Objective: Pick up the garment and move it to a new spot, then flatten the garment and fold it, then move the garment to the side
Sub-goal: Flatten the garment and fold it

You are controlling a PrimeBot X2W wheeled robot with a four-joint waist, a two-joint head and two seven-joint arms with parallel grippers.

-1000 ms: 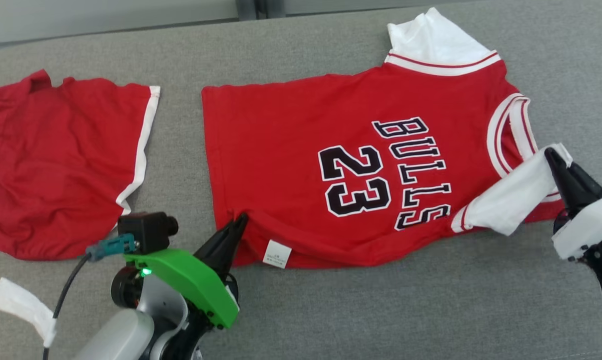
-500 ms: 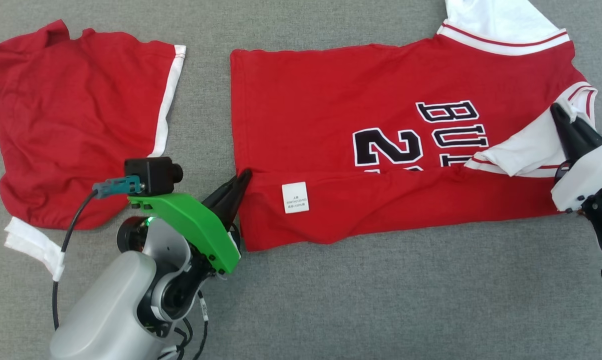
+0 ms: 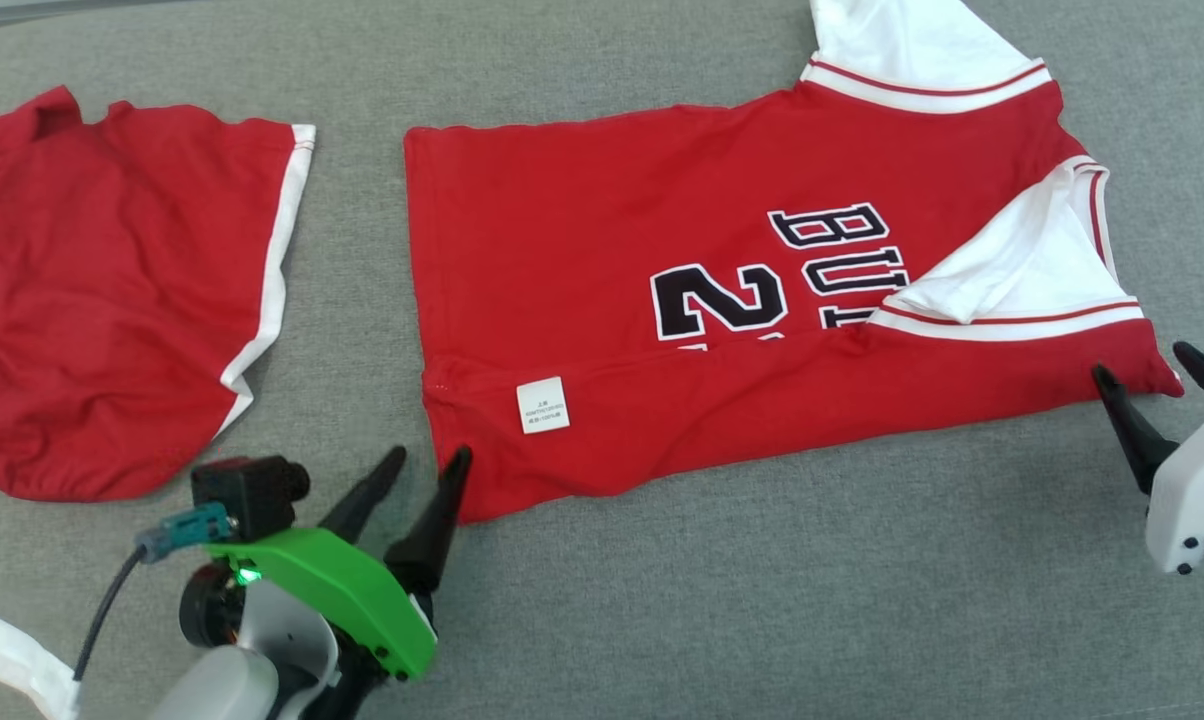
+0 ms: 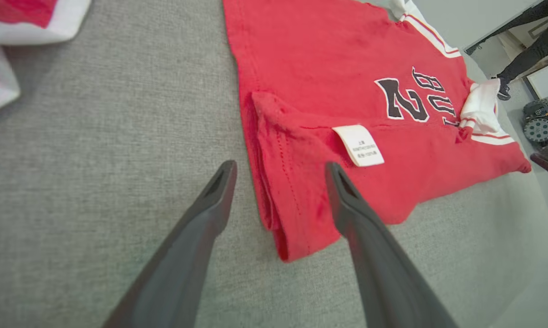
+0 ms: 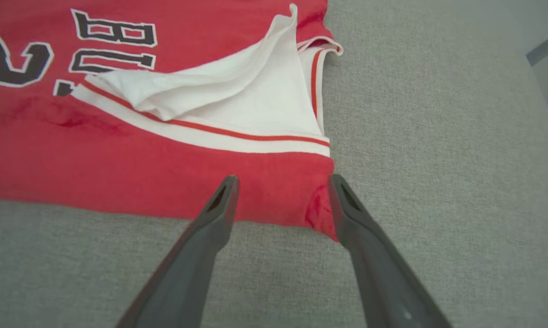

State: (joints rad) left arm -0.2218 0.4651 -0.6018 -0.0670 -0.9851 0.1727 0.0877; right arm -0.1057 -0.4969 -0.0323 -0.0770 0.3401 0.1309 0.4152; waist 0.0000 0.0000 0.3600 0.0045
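Left tool (image 3: pixel 429 455): sitting at the lower left of the head frame, gaping wide and holding nothing. In the left wrist view its fingers are straddling the near hem corner of the jersey (image 3: pixel 602 250), one over bare desk (image 3: pixel 762 600) and one over red cloth.
Right tool (image 3: pixel 1140 360): sitting at the right edge of the frame, likewise spread wide and empty, its tips flanking the jersey's lower right corner.
Why there: the two tools are standing at the two ends of one long folded edge. This suggests a side fold now laid down, with the jaws parted so the cloth is lying free.
Jersey: lying flat across the middle and upper right of the frame, print side up, hem toward the left.
Flap (image 3: pixel 762 410): the lower long side is lying turned up over the front, hiding the lower part of the number and letters. Its inner tag (image 3: pixel 543 405) is facing up, so the inside of the cloth is showing.
Sleeve (image 3: pixel 1012 270): the white sleeve is lying inside the outline, over the end of the letters, keeping that side straight.
Far sleeve (image 3: pixel 902 50): sticking out past the upper edge, not yet folded in.
Shorts (image 3: pixel 112 300): lying at the left of the frame, well apart from the jersey, out of the fold's way.
Progress: probably mid-fold, with the upper side and the move aside yet to come.
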